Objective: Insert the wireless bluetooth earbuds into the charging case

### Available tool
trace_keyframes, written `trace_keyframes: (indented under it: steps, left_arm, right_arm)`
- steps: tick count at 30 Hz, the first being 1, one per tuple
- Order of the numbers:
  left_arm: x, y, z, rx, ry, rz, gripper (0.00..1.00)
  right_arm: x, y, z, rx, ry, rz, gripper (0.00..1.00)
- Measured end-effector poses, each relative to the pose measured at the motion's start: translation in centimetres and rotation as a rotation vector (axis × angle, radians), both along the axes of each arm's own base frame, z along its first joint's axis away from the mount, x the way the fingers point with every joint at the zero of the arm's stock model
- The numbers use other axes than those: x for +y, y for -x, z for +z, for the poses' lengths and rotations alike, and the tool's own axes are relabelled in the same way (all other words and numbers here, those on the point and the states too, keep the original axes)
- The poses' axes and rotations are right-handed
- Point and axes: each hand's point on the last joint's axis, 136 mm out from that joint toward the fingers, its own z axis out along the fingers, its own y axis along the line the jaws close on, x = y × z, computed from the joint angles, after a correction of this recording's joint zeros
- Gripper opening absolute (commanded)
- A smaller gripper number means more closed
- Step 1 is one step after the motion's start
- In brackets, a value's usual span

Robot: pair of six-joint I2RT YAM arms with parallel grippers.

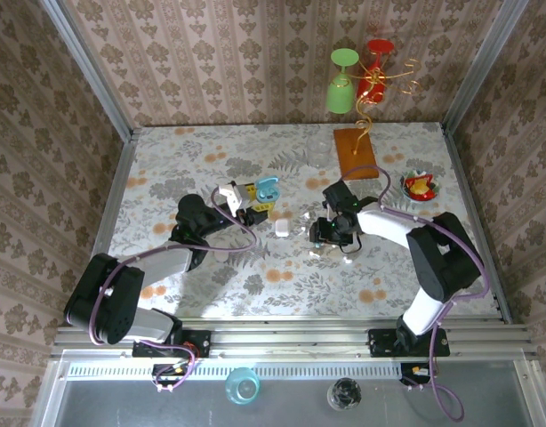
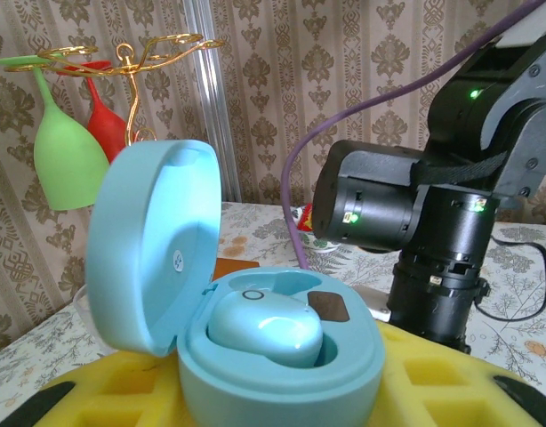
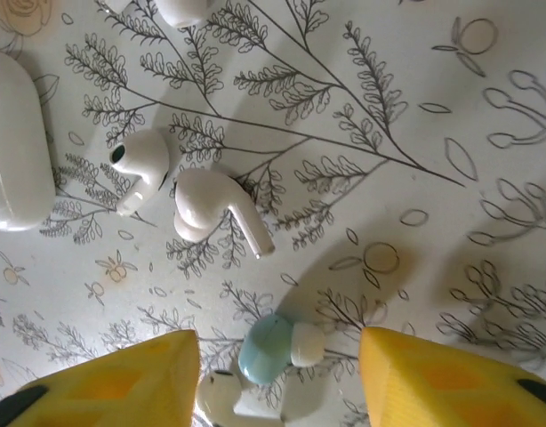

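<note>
The loose teal earbud (image 3: 266,349) lies on the table (image 1: 211,285), right of its middle, between the spread, empty fingers of the right gripper (image 3: 280,360). Its long axis runs finger to finger, and a white earbud (image 3: 221,396) lies just beside it. The right arm (image 1: 389,222) points down over it, while the left gripper (image 2: 282,405) clamps the open case (image 2: 148,240) near the table's middle, one socket (image 2: 331,307) empty.

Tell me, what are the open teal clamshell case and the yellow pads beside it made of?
Open teal clamshell case: likely smooth moulded plastic, semi-gloss, showing soft light reflections. Yellow pads: probably foam or soft rubber, matte, with square dimples.
</note>
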Motion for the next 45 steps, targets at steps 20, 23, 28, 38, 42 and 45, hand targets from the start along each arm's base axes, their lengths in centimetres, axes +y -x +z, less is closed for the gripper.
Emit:
trace_keyframes:
  steps: [20,23,28,38,42,45]
  left_arm:
    - [-0.1,-0.1,-0.3,0.007,-0.004,-0.001,0.41]
    - [-0.1,-0.1,-0.3,0.007,-0.004,-0.001,0.41]
    - [-0.1,-0.2,-0.7,0.016,-0.009,-0.001,0.41]
    - [-0.2,-0.3,-1.0,0.024,-0.013,-0.001,0.41]
    - [-0.2,-0.4,-1.0,0.023,-0.012,-0.001,0.41]
    - [-0.2,-0.4,-0.9,0.019,-0.010,-0.001,0.41]
  right_arm:
    - [1.1,1.2,-0.4,0.020,-0.042,0.084,0.52]
    - [1.5,1.9,-0.5,0.027,-0.049,0.111,0.51]
    - [2.6,2.7,-0.4,0.030,-0.063,0.163,0.52]
    - [4.8,4.4,0.0,0.037,-0.088,0.239,0.51]
    - [4.5,3.6,1.5,-0.012,-0.101,0.222,0.50]
    - [3.6,2.2,2.3,-0.046,-0.115,0.185,0.49]
